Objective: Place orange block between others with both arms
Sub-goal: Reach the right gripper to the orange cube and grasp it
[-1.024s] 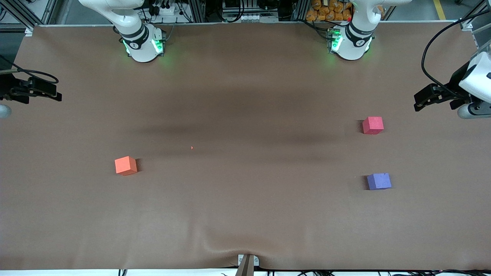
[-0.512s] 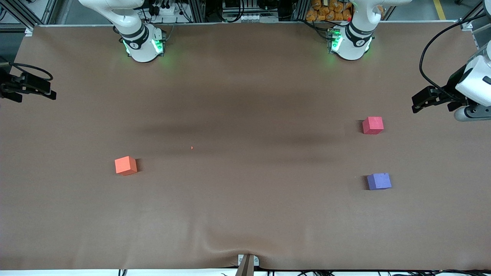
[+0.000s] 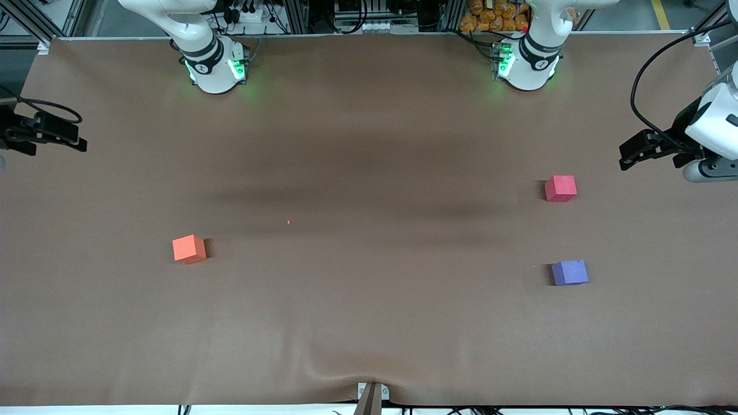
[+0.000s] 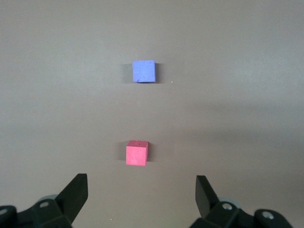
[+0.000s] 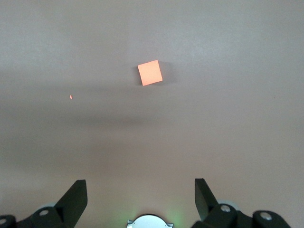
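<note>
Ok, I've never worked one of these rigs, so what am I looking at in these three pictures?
Two white robot arms stand at a brown-covered table. The wide picture looks down from across the table; the other two come from cameras on each arm's wrist. The left tool hangs open over its end of the table, looking at the small pinkish-red foam cube and the small purple-blue foam cube. The right tool hangs open over its own end, looking at the small bright orange foam cube. Neither holds anything.
</note>
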Motion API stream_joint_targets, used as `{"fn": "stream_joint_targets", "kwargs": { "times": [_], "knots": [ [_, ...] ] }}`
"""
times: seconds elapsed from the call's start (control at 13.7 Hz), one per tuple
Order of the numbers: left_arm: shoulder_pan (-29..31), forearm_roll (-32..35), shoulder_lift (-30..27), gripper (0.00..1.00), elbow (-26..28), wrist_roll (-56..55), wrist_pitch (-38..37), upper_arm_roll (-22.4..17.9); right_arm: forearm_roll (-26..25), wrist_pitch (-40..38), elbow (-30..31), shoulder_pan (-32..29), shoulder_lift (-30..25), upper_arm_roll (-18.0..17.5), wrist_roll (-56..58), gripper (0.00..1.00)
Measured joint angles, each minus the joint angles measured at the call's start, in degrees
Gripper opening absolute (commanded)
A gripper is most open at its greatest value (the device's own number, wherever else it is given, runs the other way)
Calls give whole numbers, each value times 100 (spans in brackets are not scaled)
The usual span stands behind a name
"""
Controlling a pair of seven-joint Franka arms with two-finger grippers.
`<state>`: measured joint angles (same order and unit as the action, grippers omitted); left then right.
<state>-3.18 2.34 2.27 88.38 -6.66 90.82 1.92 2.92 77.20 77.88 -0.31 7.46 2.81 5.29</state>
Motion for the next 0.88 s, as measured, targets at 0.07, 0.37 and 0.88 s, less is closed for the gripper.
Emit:
{"fn": "stream_joint_targets", "kwargs": {
  "times": [0.07, 0.37, 0.88],
  "knots": [
    [4, 0, 0, 100, -4, 0, 0, -1, 0, 154, 29, 0, 120, -1, 1, 100],
    [11, 0, -2, 100, -30, 0, 0, -2, 0, 1131, 181, 60, 1030, -57, 6, 100],
    [11, 0, 28, 100, -32, 0, 44, -3, 0, 2795, 558, 111, 2608, -78, 354, 100]
  ]
}}
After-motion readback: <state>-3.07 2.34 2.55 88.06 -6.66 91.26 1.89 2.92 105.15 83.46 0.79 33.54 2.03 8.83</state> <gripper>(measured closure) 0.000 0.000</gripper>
